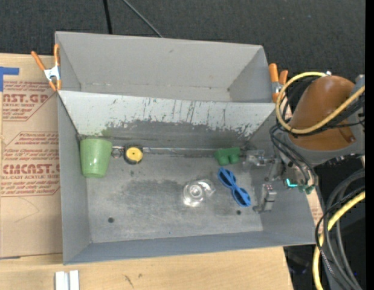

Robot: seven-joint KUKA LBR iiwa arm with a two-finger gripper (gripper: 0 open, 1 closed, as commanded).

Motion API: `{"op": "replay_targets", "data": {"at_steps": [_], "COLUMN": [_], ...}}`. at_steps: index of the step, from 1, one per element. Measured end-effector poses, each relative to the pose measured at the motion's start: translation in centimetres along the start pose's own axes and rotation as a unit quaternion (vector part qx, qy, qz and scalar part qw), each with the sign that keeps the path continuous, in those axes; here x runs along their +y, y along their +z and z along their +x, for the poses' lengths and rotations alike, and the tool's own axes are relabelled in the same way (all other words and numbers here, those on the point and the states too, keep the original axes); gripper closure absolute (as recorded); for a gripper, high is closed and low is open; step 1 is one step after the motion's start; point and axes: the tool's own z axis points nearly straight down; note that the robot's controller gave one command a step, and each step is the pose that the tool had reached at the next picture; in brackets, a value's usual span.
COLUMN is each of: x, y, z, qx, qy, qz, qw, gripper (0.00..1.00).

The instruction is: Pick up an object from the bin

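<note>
My gripper [266, 196] is low at the right side of the bin, against the right wall. Just to its left lies a blue figure-eight shaped thing [234, 187], like small goggles, close beside the gripper. A small green block [228, 156] lies behind that thing, near the back wall. A clear, shiny round thing [197, 193] rests on the floor further left, near the middle of the bin.
A light green cup [95, 156] lies at the far left by the back wall, with a small yellow round thing [133, 155] beside it. The arm with its orange cover and cables hangs over the bin's right rim.
</note>
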Motion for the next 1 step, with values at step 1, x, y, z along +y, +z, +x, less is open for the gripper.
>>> {"op": "replay_targets", "data": {"at_steps": [1], "x": [-0.05], "y": [9.00], "z": [-1.30], "qx": [-0.0026], "qy": [0.103], "qz": [-0.001], "qw": [0.9947], "gripper": [0.00]}}
